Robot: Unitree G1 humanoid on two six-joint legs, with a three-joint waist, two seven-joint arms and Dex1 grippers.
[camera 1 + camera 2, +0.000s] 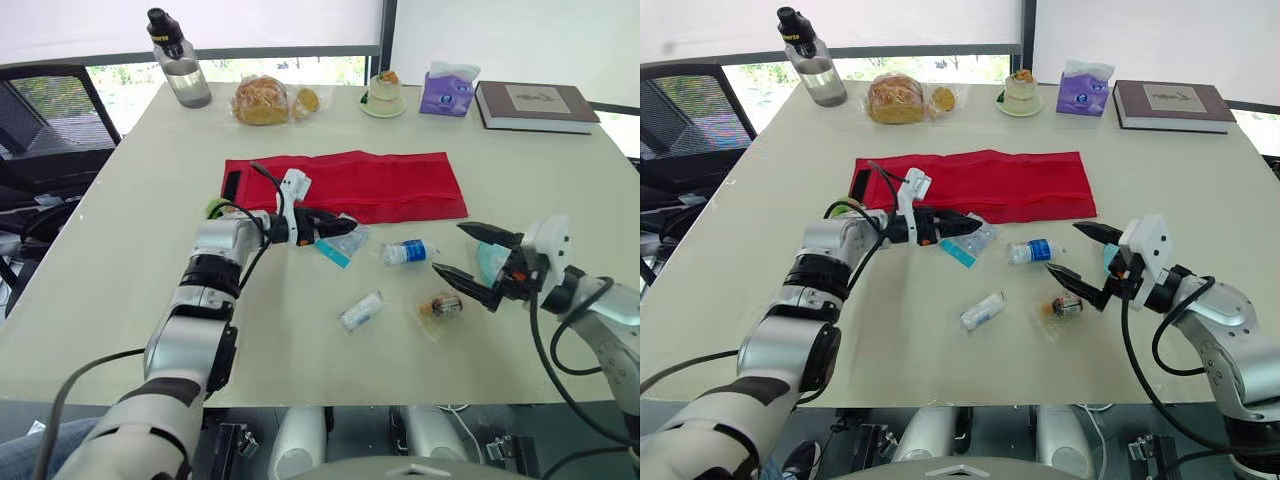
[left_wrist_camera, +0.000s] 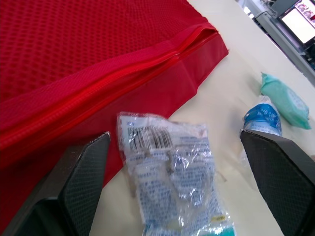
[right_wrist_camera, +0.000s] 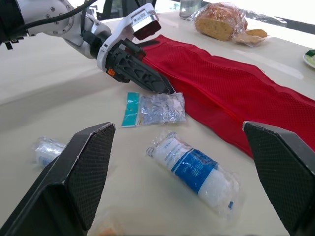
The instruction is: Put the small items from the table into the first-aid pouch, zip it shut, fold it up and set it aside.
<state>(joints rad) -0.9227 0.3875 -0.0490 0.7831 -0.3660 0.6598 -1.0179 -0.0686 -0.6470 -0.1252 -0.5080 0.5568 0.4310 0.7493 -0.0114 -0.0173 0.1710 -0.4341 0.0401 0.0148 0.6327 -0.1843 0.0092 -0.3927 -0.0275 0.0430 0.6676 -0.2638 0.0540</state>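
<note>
The left gripper (image 1: 340, 228) is seen with its two black fingers spread wide apart and nothing held between them. A clear packet with a teal strip (image 2: 172, 172) is found lying flat on the table (image 1: 130, 300) just ahead of the fingertips and in line with the gap between them. The red first-aid pouch (image 1: 380, 185) is spread out flat directly beside this gripper, on its far side. Its zipper line (image 2: 98, 88) runs close past the fingers, and one corner of the packet is just at the pouch's near edge. The right gripper (image 1: 472, 258) is likewise held open above the table, its fingers wide apart and empty. A roll with a blue label (image 3: 194, 169) is seen ahead of it, between the two grippers. A teal packet (image 2: 285, 98) lies close by its fingers, and whether it is touched cannot be told. A small clear packet with a brown item (image 1: 440, 306) lies just beside the nearer finger. A small white roll (image 1: 361, 311) lies farther out, on the side toward the left arm. Well beyond both grippers, along the far edge, a water bottle (image 1: 178, 60), bagged bread (image 1: 262, 100), a small cake on a dish (image 1: 384, 93), a purple tissue pack (image 1: 447, 90) and a book (image 1: 535, 105) are set.
</note>
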